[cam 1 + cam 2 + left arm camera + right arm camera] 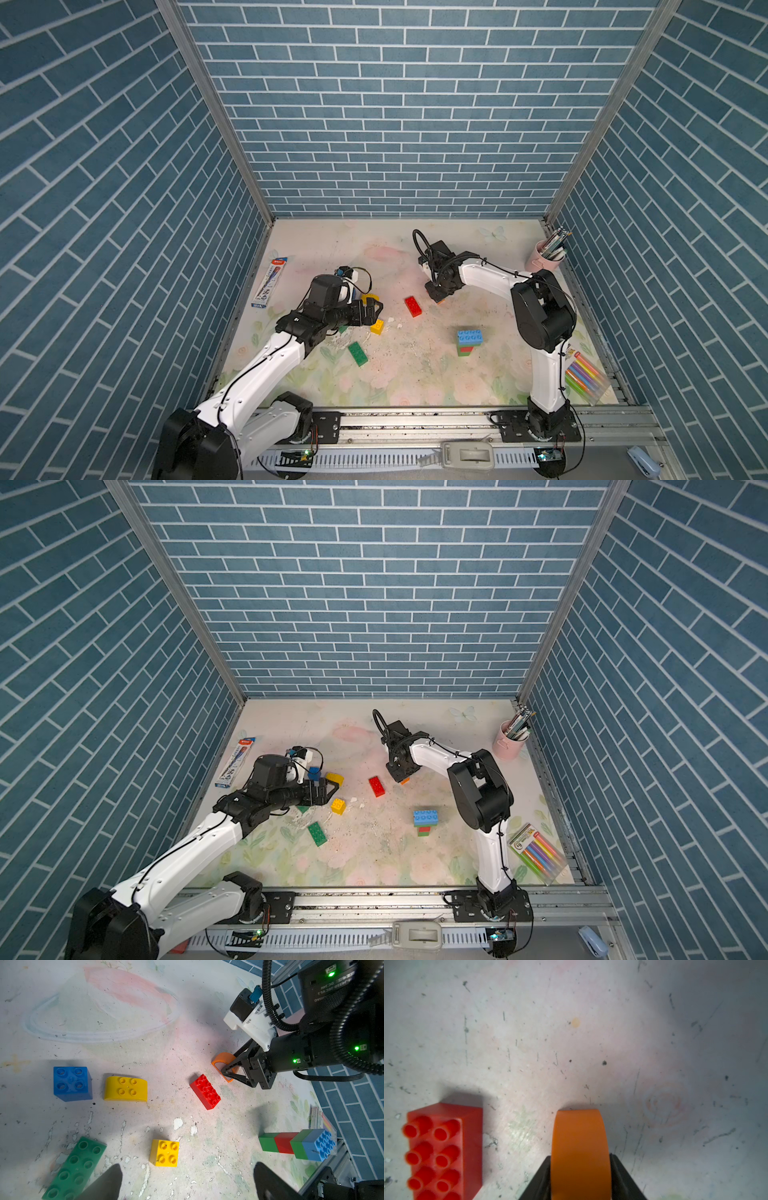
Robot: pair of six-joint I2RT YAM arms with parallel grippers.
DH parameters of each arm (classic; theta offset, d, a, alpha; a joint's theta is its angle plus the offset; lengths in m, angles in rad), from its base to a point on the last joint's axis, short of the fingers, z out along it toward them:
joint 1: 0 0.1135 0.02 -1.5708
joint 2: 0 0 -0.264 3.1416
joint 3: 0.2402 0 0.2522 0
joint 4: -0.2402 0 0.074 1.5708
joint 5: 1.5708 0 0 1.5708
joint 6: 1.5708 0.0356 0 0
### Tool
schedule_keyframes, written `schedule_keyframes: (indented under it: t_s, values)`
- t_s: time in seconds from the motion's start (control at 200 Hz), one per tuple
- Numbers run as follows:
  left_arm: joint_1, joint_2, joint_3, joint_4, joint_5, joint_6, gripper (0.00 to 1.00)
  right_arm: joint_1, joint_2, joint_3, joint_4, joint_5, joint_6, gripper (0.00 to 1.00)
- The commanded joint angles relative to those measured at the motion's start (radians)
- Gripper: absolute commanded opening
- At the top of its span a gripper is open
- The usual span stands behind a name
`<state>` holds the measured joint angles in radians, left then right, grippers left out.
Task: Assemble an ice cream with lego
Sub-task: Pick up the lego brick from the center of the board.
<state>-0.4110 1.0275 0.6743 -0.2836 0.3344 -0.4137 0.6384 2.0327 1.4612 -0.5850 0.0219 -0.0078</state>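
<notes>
Orange round-topped plastic brick (579, 1130) on edge just beside red oblong studded brick (444, 1151), flanked by right gripper (579, 1157) jaws, long axis along them; clamped or slack, cannot tell. Left gripper (187, 1167) spread wide, across red brick, farther off.

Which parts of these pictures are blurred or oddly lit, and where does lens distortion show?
Right wrist view: the red brick is out of focus, its studs smeared; the orange brick between the fingers of the right gripper is sharper. Left wrist view: the fingertips of the left gripper are dark, blurred shapes; the red brick glows oversaturated. In both top views the wide lens makes the walls splay outward.
</notes>
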Motion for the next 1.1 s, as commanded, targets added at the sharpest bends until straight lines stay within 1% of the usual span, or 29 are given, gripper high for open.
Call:
schedule_keyframes:
  t_s: [0.0,0.08,0.215,0.325,0.43,0.685,0.89,0.92,1.01,1.095]
  values:
    - [-0.004,-0.01,0.007,-0.02,-0.01,0.013,0.99,0.0,-0.022,0.018,-0.01,0.001,-0.025,0.43]
    - [-0.004,-0.01,0.005,-0.02,-0.011,0.013,1.0,0.0,-0.022,0.022,-0.011,0.002,-0.024,0.38]
    - [-0.003,-0.017,0.004,-0.025,-0.013,0.012,1.0,0.0,-0.02,0.021,-0.017,0.006,-0.024,0.27]
    - [-0.004,-0.019,0.004,-0.026,-0.014,0.013,1.0,0.0,-0.038,0.012,-0.019,0.008,-0.023,0.12]
    - [-0.003,-0.017,0.007,-0.028,-0.014,0.013,1.0,0.0,-0.1,0.005,-0.041,0.001,-0.026,0.0]
    - [-0.004,-0.012,0.008,-0.028,-0.005,0.014,1.0,0.001,-0.311,-0.013,-0.233,-0.035,-0.101,0.0]
    - [-0.006,-0.003,0.009,-0.019,0.005,0.01,1.0,0.0,-0.55,-0.129,-0.339,-0.103,-0.238,0.0]
    - [-0.005,-0.001,0.009,-0.017,0.006,0.009,1.0,0.0,-0.58,-0.137,-0.359,-0.148,-0.258,0.0]
    - [-0.006,0.005,0.012,-0.015,0.015,0.009,1.0,0.0,-0.671,-0.183,-0.433,-0.278,-0.411,0.0]
    - [-0.008,0.011,0.014,-0.012,0.022,0.011,1.0,0.0,-0.752,-0.229,-0.459,-0.311,-0.492,0.0]
